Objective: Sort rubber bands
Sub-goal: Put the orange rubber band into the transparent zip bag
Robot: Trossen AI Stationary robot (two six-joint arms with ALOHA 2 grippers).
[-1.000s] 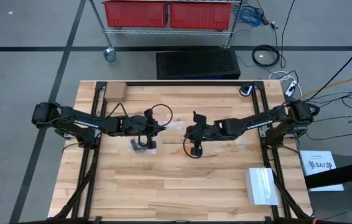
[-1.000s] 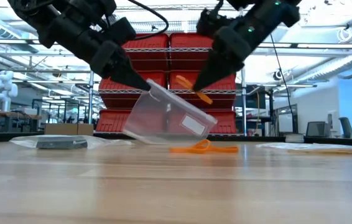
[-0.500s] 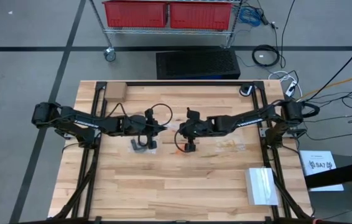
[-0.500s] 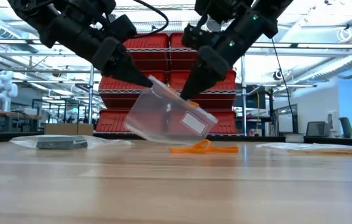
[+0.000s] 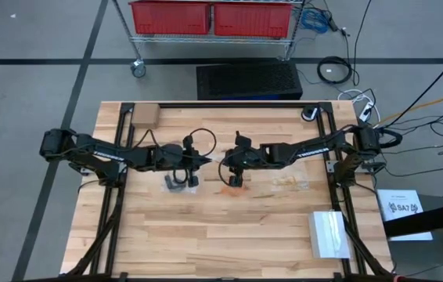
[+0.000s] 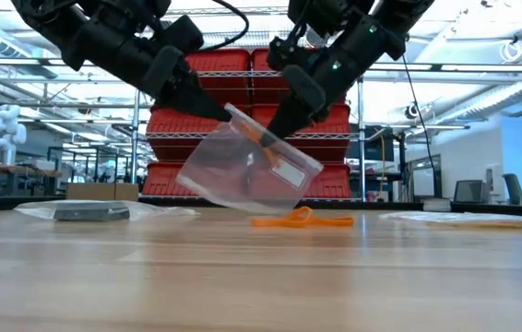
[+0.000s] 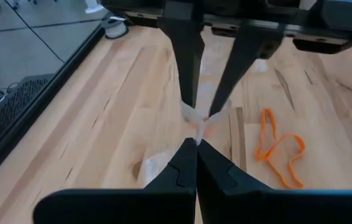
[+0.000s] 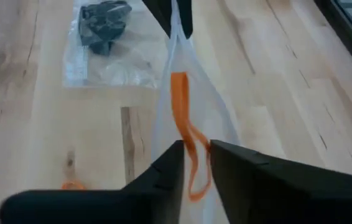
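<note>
Right gripper [image 8: 193, 163]: jaws parted, orange rubber band [image 8: 182, 118] hanging between, frame centre, feeding it into clear bag [image 6: 247, 171] | Left gripper [image 7: 196, 144]: clamped on bag's lip, holding its mouth up | More orange bands [image 6: 300, 219]: tabletop, mid-frame.

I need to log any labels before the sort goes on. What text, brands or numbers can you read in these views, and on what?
White sheet beside the table's right edge: dark print, too small to read.
Clear bag held up: pale label patch, nothing legible on it.
Red bins behind: no readable text.
Robot arms: white lettering, too small to read.
</note>
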